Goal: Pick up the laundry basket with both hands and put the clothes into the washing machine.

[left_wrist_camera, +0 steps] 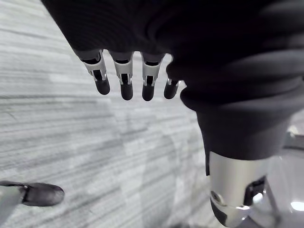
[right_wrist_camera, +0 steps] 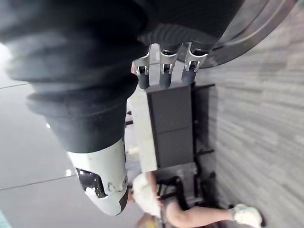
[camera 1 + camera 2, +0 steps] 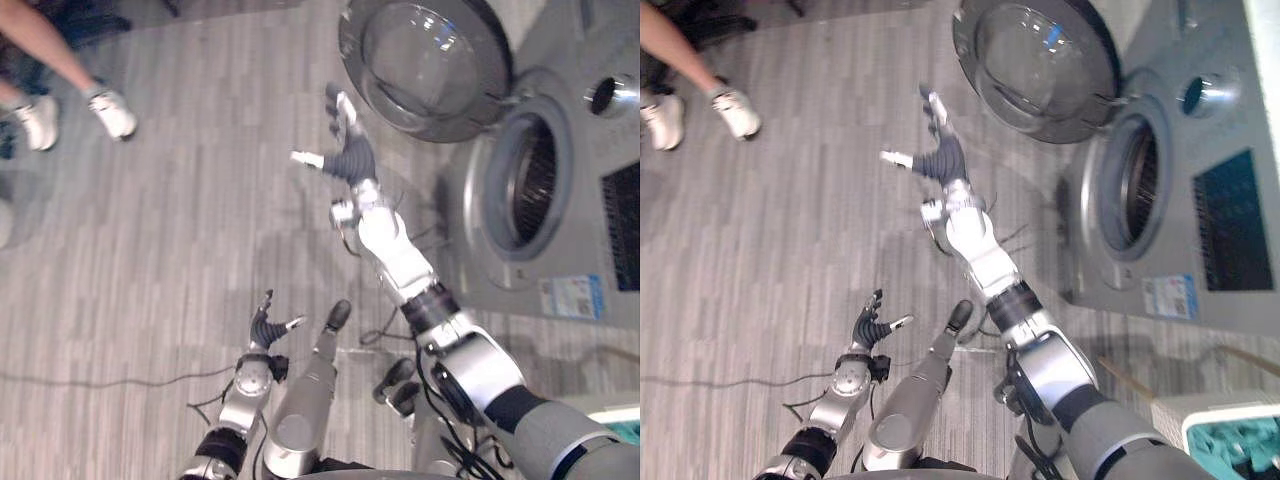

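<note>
Right eye view: laundry basket [image 3: 1188,412] sits at the lower right edge, beside the robot, with teal clothes [image 3: 1240,445] inside. Neither hand is on it. Right hand [image 3: 348,152] is raised near the washing machine door [image 3: 425,60], fingers spread, holding nothing. Left hand [image 3: 265,325] hangs low over the floor [image 3: 200,200], fingers relaxed and straight, also empty. Door is swung open; drum opening [image 3: 527,185] looks unobstructed, though it's too dark inside to be sure. Judgement: pickup not yet begun. Next move calls for turning toward the basket and bringing both hands down to opposite sides of its rim — handles aren't visible, so grip points are unclear.
</note>
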{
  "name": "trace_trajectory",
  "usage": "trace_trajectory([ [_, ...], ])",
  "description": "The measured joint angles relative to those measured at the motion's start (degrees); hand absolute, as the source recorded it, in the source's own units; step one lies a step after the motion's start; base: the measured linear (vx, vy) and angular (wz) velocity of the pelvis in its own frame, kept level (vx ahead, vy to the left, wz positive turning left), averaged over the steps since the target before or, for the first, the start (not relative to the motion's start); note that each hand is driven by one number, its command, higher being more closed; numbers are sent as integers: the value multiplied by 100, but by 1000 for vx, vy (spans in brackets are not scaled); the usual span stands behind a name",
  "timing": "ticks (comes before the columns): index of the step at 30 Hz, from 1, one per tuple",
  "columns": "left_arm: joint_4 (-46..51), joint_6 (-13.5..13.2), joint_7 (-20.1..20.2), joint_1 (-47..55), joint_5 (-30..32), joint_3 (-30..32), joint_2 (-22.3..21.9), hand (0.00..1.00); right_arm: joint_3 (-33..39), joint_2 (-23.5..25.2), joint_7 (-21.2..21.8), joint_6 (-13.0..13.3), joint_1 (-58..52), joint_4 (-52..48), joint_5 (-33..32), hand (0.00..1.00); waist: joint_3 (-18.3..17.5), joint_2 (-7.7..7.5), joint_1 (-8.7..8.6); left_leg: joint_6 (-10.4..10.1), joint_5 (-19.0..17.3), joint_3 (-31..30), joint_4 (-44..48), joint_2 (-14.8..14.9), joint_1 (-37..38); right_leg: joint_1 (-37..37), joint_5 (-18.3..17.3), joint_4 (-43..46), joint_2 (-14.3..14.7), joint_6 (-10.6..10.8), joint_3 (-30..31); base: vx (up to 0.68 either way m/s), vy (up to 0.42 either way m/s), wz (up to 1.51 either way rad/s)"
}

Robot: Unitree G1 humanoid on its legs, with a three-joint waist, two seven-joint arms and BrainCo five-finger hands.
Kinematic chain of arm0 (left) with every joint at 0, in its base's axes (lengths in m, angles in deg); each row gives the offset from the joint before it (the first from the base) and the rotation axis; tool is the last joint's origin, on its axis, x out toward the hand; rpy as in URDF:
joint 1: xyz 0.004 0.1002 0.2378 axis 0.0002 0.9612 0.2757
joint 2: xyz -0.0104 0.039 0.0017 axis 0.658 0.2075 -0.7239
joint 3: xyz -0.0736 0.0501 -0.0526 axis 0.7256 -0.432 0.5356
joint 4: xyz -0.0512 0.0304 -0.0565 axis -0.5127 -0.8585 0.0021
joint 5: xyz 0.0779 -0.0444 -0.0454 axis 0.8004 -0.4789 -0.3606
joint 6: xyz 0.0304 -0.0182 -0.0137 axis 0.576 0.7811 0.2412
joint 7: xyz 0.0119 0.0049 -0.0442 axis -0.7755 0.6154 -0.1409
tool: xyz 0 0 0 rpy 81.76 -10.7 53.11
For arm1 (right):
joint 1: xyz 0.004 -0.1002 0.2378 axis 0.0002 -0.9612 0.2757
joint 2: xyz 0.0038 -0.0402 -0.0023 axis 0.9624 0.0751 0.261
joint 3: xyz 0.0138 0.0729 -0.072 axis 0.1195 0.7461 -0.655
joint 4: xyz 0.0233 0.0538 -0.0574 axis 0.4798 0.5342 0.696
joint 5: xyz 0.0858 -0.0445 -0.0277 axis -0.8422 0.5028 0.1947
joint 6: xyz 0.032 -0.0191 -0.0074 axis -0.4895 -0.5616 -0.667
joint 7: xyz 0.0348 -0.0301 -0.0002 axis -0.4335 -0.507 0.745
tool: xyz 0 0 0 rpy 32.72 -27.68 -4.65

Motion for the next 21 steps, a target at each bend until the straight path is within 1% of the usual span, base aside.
trace_trajectory([
  [1, 35, 0, -1, -104, 0, -50, 23, 0, -29, -74, 22, 1, -223, -90, 45, 0, -11, -46, -68, 1, -1, 98, -7, 18, 6, -42, 39, -29, 27, 11, 105, -39, 5, -82],
  [2, 80, 1, -3, -309, 8, -118, 61, 0, -59, -231, 136, 2, -638, -267, 113, 0, -6, -81, -152, 5, -5, 273, -24, 59, 36, -79, 128, -94, 79, 0, 254, -32, 2, -83],
  [3, 123, 1, -7, -497, 28, -120, 95, 0, -63, -373, 263, 2, -1008, -382, 187, 0, -5, -131, -280, 51, -35, 479, -25, 110, 62, -132, 224, -164, 147, 15, 452, -29, 1, -85],
  [4, 130, 3, -9, -587, 54, -119, 126, 0, -63, -440, 318, 2, -1181, -440, 230, 0, 2, -160, -279, 71, -50, 587, -22, 130, 81, -160, 259, -173, 169, 6, 547, -30, -2, -87],
  [5, 135, 24, -10, -749, 104, -117, 203, 0, -30, -581, 439, 2, -1517, -512, 338, 0, 14, -204, -367, 94, -67, 763, -24, 150, 133, -196, 296, -181, 203, 3, 716, -29, -11, -71],
  [6, 139, 30, -14, -874, 174, -113, 264, 0, 43, -642, 516, 1, -1734, -515, 408, 0, 0, -257, -463, 113, -83, 880, -22, 168, 155, -243, 321, -209, 225, 12, 819, -26, -19, -66],
  [8, 92, 65, -26, -1130, 228, -101, 364, 0, 282, -793, 661, 2, -2216, -615, 558, 0, 12, -298, -631, 156, -115, 1068, -18, 203, 172, -301, 374, -256, 282, 36, 983, -19, -26, -52],
  [9, 32, 89, -47, -1268, 233, -92, 403, 0, 421, -850, 713, 2, -2375, -630, 584, 0, 17, -326, -643, 171, -126, 1173, -17, 217, 176, -354, 406, -256, 305, 28, 1072, -11, -21, -48],
  [10, -75, 106, -104, -1412, 236, -72, 453, 0, 541, -902, 737, 0, -2481, -629, 609, 0, 22, -336, -714, 174, -128, 1225, -18, 228, 173, -371, 439, -275, 324, 18, 1122, -11, -17, -41],
  [11, -265, 117, -145, -1633, 237, -47, 598, 0, 624, -955, 749, 1, -2558, -633, 644, 0, 44, -389, -810, 182, -134, 1291, -10, 234, 175, -409, 455, -289, 334, 21, 1181, -13, -15, -31],
  [13, -705, 148, -238, -2091, 256, 73, 883, 0, 817, -1025, 765, 9, -2613, -638, 655, 0, 78, -479, -924, 188, -143, 1388, 19, 264, 116, -482, 515, -325, 370, 32, 1232, -26, -18, -29],
  [14, -988, 182, -264, -2389, 259, 192, 1033, 0, 896, -1036, 796, 10, -2613, -663, 655, 0, 106, -536, -922, 188, -143, 1462, 26, 287, 92, -535, 568, -343, 402, 43, 1286, -36, -19, -35],
  [15, -1316, 230, -321, -2751, 274, 286, 1309, 0, 1020, -1048, 845, 34, -2606, -701, 651, 0, 143, -610, -947, 190, -143, 1519, 50, 298, 31, -608, 621, -359, 427, 20, 1344, -42, -14, -31],
  [16, -1586, 256, -387, -3070, 298, 392, 1571, 0, 1106, -1055, 857, 106, -2591, -706, 641, 0, 163, -656, -1029, 195, -145, 1528, 84, 299, -69, -696, 645, -357, 427, 30, 1352, -43, -11, -16],
  [17, -1692, 283, -415, -3198, 306, 399, 1730, 0, 1108, -1055, 853, 139, -2570, -708, 637, 0, 167, -669, -1071, 195, -144, 1526, 97, 299, -121, -744, 660, -359, 427, 33, 1351, -36, -1, -7],
  [18, -1903, 348, -477, -3443, 366, 409, 2024, 0, 1163, -1049, 852, 189, -2517, -720, 629, 0, 198, -729, -1119, 196, -145, 1553, 132, 299, -203, -826, 697, -370, 429, 58, 1380, -34, 11, -11],
  [19, -2097, 397, -482, -3644, 444, 497, 2250, 0, 1182, -1048, 853, 231, -2468, -765, 628, 0, 209, -751, -1160, 224, -164, 1572, 197, 301, -320, -905, 740, -408, 433, 56, 1399, -25, 16, -13],
  [20, -2166, 429, -482, -3717, 456, 563, 2337, 0, 1190, -1045, 853, 237, -2449, -804, 624, 0, 212, -757, -1184, 230, -168, 1578, 215, 304, -374, -936, 778, -448, 440, 52, 1409, -17, 18, -15],
  [21, -2295, 487, -486, -3841, 460, 626, 2525, 0, 1195, -1036, 853, 250, -2416, -913, 610, 0, 227, -785, -1213, 256, -184, 1610, 250, 312, -451, -975, 840, -527, 456, 66, 1444, 2, 22, -14],
])
